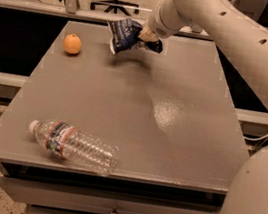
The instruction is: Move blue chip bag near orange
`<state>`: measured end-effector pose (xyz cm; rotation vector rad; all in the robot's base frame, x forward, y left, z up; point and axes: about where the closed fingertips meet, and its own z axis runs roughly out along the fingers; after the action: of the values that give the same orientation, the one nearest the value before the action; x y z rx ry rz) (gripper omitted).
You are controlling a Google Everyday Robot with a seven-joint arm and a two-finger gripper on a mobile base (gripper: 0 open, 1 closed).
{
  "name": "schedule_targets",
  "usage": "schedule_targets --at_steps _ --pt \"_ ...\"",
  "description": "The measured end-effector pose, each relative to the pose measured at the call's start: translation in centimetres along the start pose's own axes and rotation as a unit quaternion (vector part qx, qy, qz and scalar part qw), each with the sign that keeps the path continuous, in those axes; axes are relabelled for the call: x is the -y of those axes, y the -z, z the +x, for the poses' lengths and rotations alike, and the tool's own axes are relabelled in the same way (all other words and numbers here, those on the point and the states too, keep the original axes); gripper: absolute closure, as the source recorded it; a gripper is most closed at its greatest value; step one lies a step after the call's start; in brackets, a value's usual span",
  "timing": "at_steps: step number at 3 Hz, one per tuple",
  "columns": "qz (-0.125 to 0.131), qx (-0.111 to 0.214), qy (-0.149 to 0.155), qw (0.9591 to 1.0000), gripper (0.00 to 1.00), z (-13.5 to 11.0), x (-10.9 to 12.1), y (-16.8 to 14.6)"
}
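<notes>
Far left, at the rear of the flat grey table [180, 136]: a small round plain-skinned orange fruit [72, 44], sitting on the surface with bare tabletop around it. Nearer the front edge and well apart from that: a clear ribbed plastic water bottle [72, 145] with a red-and-blue label, lying on its side, white cap to the left. No part of this job.

Further right, back toward the rear: a crinkly dark navy-blue foil chip bag [124, 35] with white lettering. Held clear of the table over a soft shadow, near the orange but not yet beside it and not yet set down. Pinched across its middle by the two-finger gripper [145, 39], claw clamped together on the foil, at the end of a thick white perforated arm [227, 27] reaching in from the right.

On handling, as a judgement only: probably very light, mostly air. Soft and crushable, with brittle contents, so no call for a hard squeeze. Slick foil, likely to slide or twist in a narrow pinch — best taken on a flat sealed seam or gathered edge rather than across the puffed middle. Apt to swing on a quick move and to tip or skid on release. Better lowered until touching the table just beside the orange before letting go, without nudging a fruit liable to roll.
</notes>
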<state>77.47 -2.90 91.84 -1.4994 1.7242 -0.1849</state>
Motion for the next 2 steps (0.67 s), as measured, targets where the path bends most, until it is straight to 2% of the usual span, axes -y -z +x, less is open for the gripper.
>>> schedule_targets --at_steps 2 --pt "-0.018 0.022 0.011 0.9995 1.0 -3.4 -1.0 -2.8"
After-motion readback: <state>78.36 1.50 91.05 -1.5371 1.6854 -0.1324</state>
